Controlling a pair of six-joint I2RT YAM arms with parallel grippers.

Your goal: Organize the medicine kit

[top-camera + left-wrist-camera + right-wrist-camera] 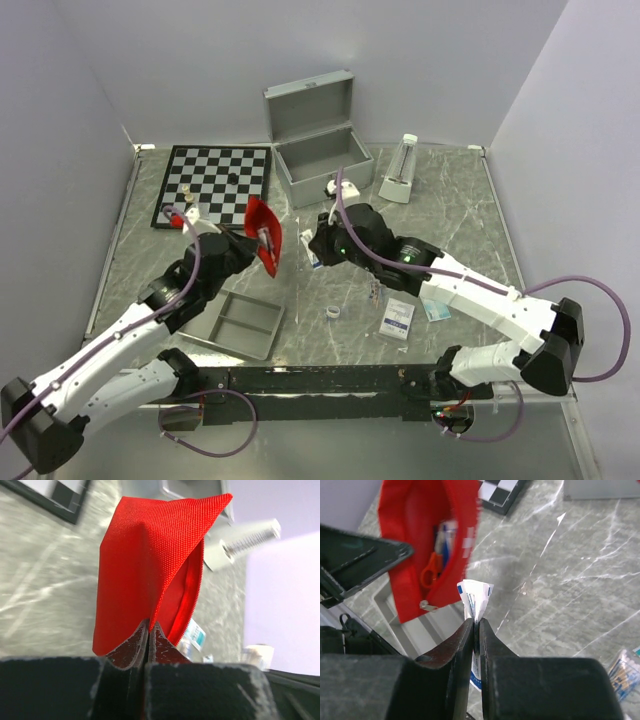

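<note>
Well behind both grippers, across bare marble, a grey case (315, 150) is set open by the rear edge of the table (460, 205). A red pouch (140, 570) is pinched by the left gripper (148, 630), a white-blue packet (475, 595) by the right gripper (476, 625).

Colours: red woven fabric pouch (145, 570), orange scissor handles (431, 572) inside; white-and-blue paper packet (476, 597); black-and-white chequered board (215, 185); silver-grey boxy metal case (310, 105); plain grey shallow tray (225, 320); grey stone-look bench (450, 220), white veining.
</note>
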